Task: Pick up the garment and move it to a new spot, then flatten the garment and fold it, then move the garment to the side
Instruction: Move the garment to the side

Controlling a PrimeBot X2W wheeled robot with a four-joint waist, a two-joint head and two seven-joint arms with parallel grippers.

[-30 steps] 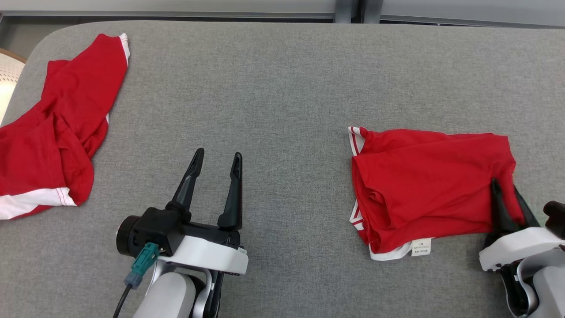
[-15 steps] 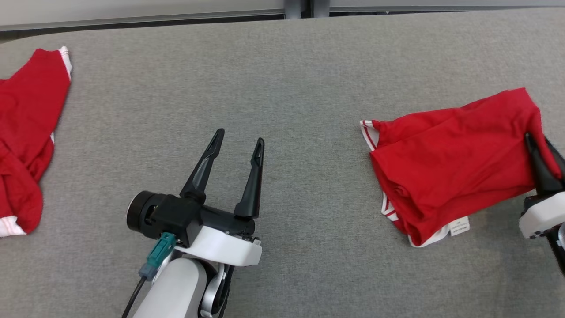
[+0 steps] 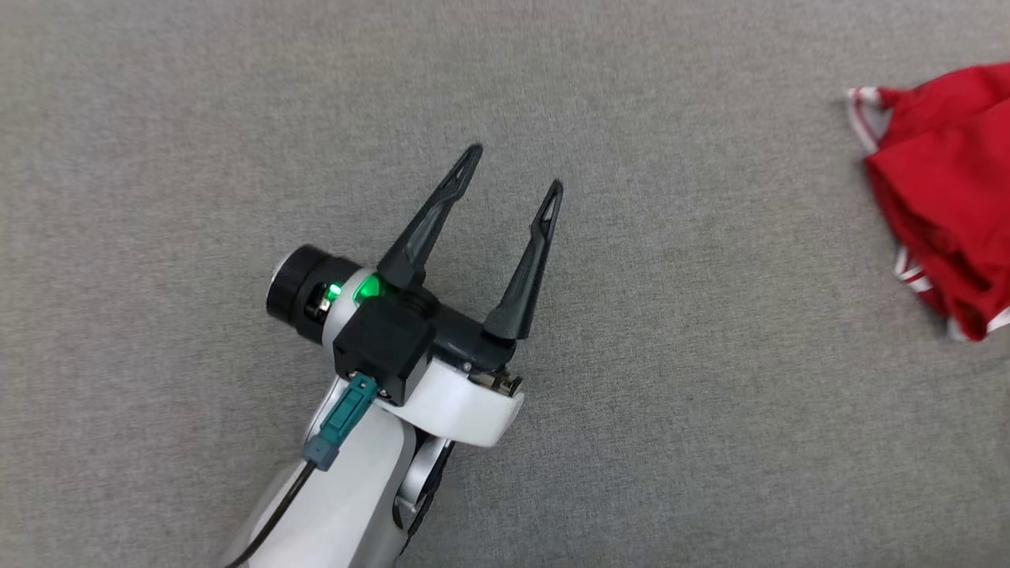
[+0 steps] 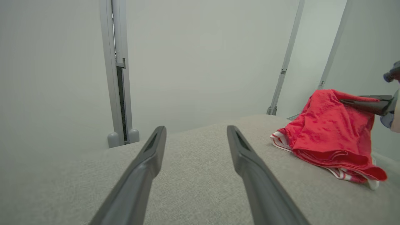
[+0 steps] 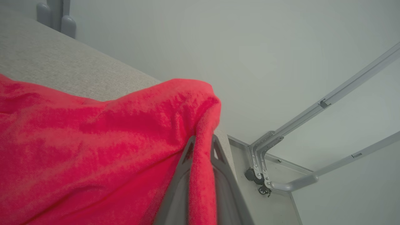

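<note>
The right end effector [image 5: 202,139] pinches the red garment [image 5: 93,140]; the left end effector [image 3: 514,166] gapes empty.

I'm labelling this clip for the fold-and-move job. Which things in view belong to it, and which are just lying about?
Part of the job:
- red garment, one edge lifted
- right hand, shut on that edge
- left hand, open and empty

Just there:
- grey table under it all
- metal frame post behind the table
</note>
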